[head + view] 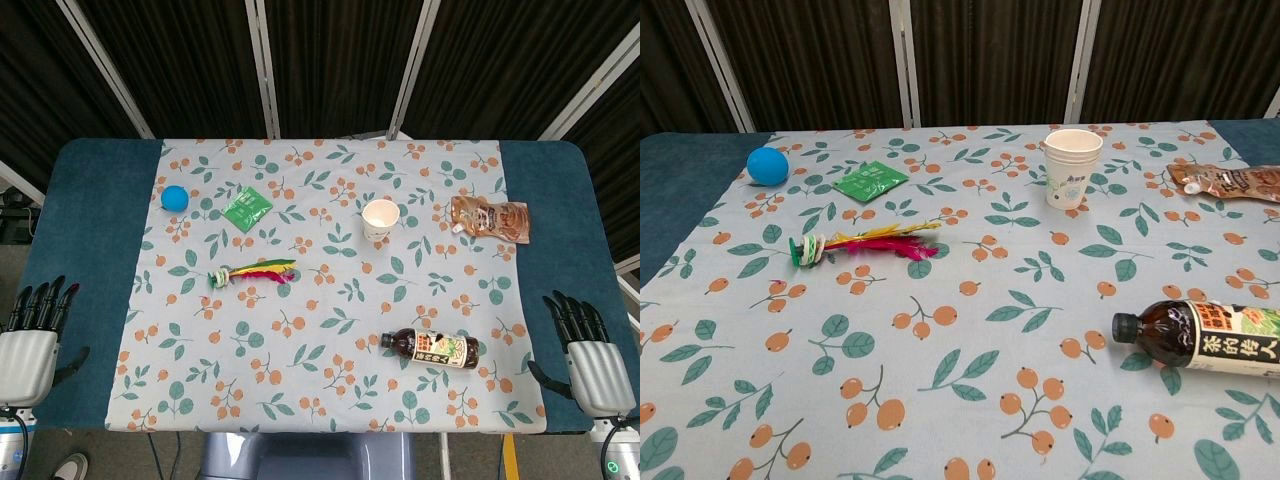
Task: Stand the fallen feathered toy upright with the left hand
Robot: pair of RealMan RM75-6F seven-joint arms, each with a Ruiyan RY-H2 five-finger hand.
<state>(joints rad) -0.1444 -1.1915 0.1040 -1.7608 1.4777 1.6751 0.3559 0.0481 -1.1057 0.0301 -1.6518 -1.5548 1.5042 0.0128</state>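
Toy: feathered toy [250,272] lies flat on its side on the floral cloth [330,330], left-centre; round base end points left, yellow/pink/green feathers trail right. Nothing touches it.
Toy, chest view: same toy [862,243], base at left, feathers fanned along the cloth.
Left hand: left hand [30,335] at near-left table edge, off the cloth, over blue table [80,250]; fingers straight, slightly spread, pointing away from robot; holds nothing, well apart from toy. Seen in head view only.
Right hand: right hand [588,345] mirrors it at near-right edge; fingers extended and apart, empty, touching no item.
Near toy: green packet [246,207] just beyond it; blue ball [175,198] further left/back.
Centre: paper cup [380,219] upright, well right of toy.
Far right: brown pouch [489,217] lying flat.
Near right: dark bottle [430,348] on its side, cap pointing left.
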